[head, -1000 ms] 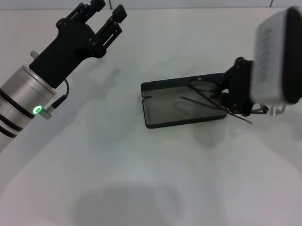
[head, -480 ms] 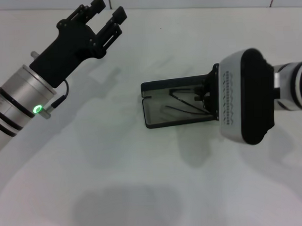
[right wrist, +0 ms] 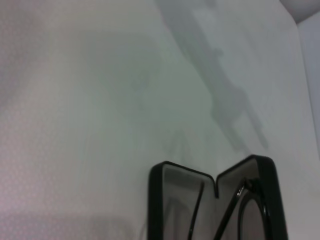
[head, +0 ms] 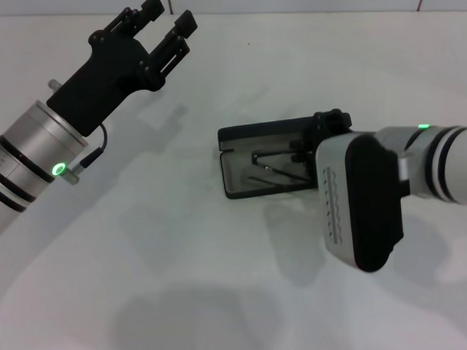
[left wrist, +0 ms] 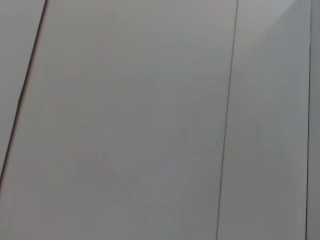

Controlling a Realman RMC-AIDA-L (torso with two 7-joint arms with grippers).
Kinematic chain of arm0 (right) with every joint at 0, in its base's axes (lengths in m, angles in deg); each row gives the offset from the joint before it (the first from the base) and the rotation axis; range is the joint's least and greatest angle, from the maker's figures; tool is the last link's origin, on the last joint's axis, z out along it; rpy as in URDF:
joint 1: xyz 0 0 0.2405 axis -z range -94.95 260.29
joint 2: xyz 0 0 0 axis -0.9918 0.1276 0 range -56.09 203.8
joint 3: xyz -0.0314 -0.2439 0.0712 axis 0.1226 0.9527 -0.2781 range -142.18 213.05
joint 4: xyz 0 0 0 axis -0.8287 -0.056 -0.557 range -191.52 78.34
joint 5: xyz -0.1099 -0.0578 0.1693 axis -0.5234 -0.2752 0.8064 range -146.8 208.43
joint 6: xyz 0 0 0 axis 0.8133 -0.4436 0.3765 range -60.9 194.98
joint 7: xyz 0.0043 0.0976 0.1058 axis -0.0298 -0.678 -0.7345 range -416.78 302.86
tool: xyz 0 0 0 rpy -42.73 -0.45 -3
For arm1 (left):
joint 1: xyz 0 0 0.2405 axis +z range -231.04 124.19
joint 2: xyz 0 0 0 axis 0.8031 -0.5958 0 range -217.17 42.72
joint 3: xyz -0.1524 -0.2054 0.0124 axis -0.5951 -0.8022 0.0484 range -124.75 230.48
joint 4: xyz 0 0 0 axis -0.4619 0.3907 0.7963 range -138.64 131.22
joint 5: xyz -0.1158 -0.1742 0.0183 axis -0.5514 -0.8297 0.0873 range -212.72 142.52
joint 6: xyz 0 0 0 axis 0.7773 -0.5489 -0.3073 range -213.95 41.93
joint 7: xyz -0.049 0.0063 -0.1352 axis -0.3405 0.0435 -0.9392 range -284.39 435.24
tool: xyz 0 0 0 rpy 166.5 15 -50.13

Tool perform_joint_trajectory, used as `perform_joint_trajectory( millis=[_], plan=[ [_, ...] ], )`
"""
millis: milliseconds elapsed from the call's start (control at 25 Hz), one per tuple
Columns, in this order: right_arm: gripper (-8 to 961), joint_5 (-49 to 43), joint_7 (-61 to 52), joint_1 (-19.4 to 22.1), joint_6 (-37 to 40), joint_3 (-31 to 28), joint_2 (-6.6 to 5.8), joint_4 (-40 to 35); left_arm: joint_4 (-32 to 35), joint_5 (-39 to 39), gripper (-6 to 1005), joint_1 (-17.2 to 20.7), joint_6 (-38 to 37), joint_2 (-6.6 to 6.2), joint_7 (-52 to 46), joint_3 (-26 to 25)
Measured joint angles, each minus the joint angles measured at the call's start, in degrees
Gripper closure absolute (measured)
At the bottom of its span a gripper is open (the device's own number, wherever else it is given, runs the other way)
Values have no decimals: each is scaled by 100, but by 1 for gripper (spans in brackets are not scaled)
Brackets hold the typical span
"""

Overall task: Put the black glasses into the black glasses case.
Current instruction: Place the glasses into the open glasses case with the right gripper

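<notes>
Case: the black glasses case lies open on the white table, long axis running left-right in the head view, lid standing up along its far edge, grey lining showing.
Glasses: the black glasses are held by the right tool over the open case, long axis along the case's length; thin temple arms slant across the lining, and the right wrist view shows them over the tray beside the hinge.
Glasses heading: which way the lens front faces, cannot tell; the right arm covers that end.
Right tool: the right tool is down at the case's right end, over the glasses; it is nearly closed, pinching the frame.
Left tool: the left tool hangs high and well away to the case's far left, fingers spread, holding nothing.
Writing: no lettering can be read on the case from here.
</notes>
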Motion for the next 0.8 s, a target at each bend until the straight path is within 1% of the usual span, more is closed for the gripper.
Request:
perform_joint_trajectory(
  millis=[160,200,240,520,680,800],
  plan=[
    [803,-149,46,111,-435,210,0,107,2,0,403,22,0,2,-2,0],
    [803,-149,46,111,-435,210,0,107,0,0,403,31,-1,2,-2,0],
    [803,-277,50,177,-734,321,-1,201,-1,-1,403,36,-1,2,-2,0],
    [801,-575,50,256,-1323,536,-2,471,-6,-4,403,37,-1,-4,-3,8],
    [801,-936,31,391,-1878,705,-3,663,-7,-4,403,40,35,-6,-3,18],
    [800,-991,35,461,-2234,785,-3,749,-7,-3,403,42,44,-6,-3,18]
  ],
)
